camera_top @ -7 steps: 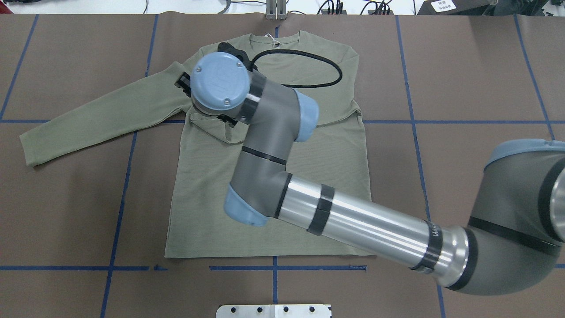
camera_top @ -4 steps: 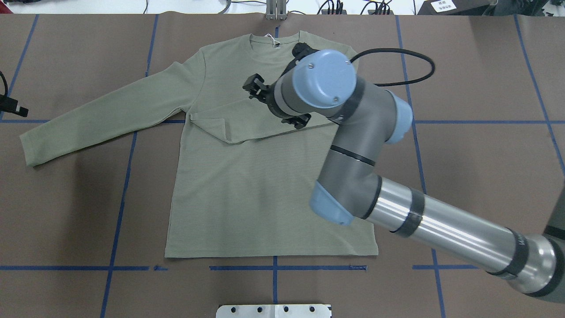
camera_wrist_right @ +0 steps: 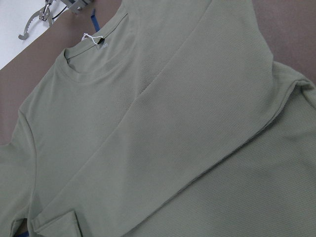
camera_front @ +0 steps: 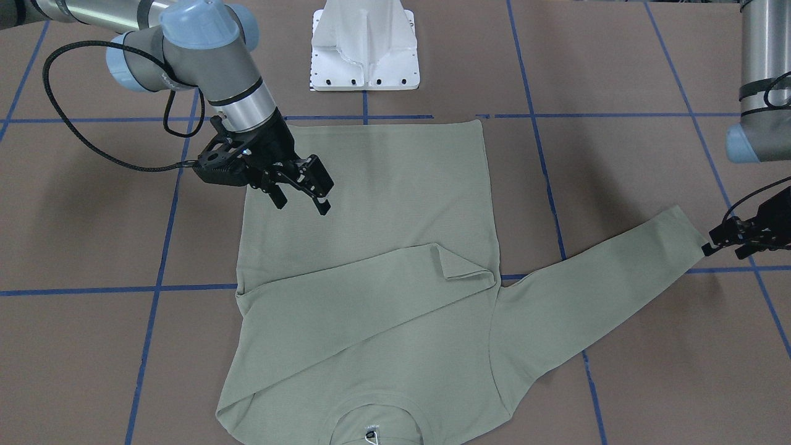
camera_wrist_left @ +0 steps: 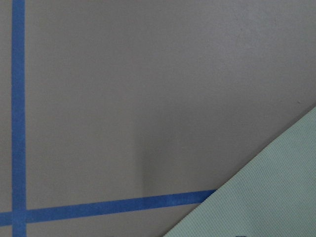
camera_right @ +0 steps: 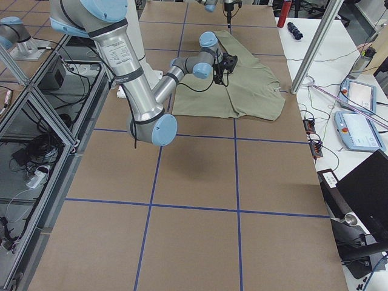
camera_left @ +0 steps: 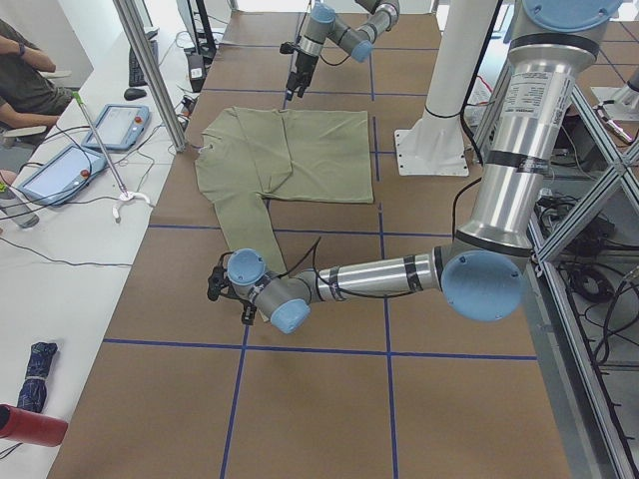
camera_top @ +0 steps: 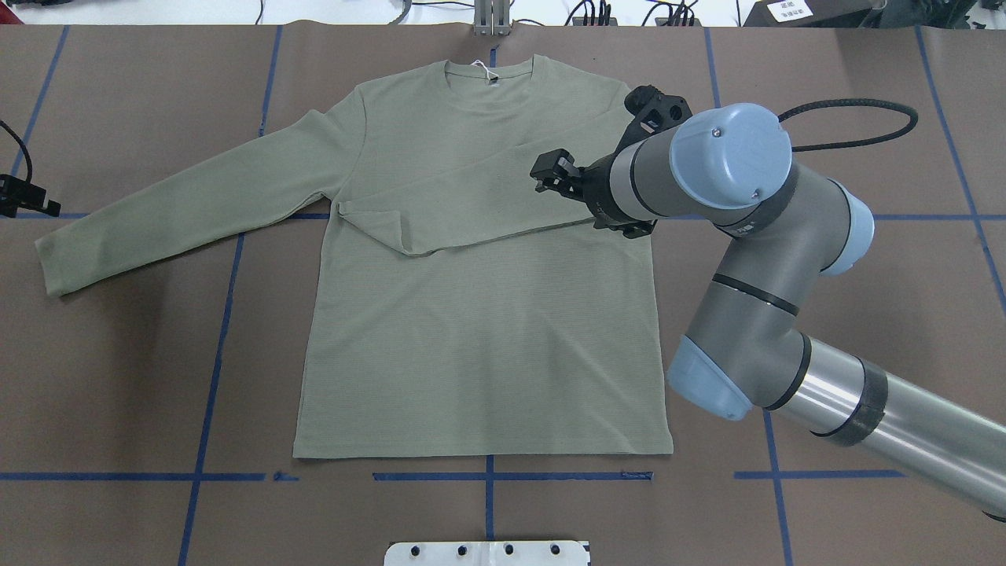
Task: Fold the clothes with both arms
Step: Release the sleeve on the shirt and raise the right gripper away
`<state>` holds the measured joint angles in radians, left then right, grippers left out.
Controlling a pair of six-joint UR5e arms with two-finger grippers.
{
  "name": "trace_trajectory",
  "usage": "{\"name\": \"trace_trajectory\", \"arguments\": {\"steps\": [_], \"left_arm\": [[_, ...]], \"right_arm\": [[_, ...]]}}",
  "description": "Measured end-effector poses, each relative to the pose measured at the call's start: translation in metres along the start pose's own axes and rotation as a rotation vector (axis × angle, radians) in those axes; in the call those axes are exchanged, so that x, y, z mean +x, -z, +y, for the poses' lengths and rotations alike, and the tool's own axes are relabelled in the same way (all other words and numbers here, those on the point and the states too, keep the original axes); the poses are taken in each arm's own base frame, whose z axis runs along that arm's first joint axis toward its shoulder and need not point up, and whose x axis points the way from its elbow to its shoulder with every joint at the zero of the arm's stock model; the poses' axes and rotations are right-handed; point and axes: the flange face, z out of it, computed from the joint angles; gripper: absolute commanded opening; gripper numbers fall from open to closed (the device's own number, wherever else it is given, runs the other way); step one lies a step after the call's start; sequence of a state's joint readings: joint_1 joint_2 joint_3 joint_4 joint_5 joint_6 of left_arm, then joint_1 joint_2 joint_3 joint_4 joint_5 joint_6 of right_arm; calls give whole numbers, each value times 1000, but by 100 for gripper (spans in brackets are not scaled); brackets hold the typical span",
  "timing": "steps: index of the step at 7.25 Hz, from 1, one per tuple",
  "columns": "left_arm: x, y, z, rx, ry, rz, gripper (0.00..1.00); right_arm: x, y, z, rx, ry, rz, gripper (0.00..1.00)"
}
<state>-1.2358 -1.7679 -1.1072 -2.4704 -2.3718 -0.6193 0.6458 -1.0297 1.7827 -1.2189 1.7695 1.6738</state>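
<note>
As R gripper (camera_front: 303,207) hovers open, empty, at shirt's (camera_front: 383,204) 10 o'clock (front view), L gripper (camera_front: 710,245) at 3, grip state can't tell; 1 shirt, 2 arms (camera_front: 210,55).

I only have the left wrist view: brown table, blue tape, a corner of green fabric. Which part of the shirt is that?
Observer: Most likely the outstretched sleeve near its cuff; the left hand sits just beyond that cuff.
Operator: And the other sleeve?
Observer: The folded sleeve lies across the chest, its cuff near the opposite armpit.
Operator: Is the right hand holding anything?
Observer: No, the right hand is open and empty, above the shirt.
</note>
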Motion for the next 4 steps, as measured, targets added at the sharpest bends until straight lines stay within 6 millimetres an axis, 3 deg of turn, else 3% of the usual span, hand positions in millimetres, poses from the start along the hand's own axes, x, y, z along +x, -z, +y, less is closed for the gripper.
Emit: {"name": "trace_trajectory", "arguments": {"steps": [4], "left_arm": [[-1,-8,7,-8,4,-18,74]], "right_arm": [[3,6,-2,6,1,-5,100]]}}
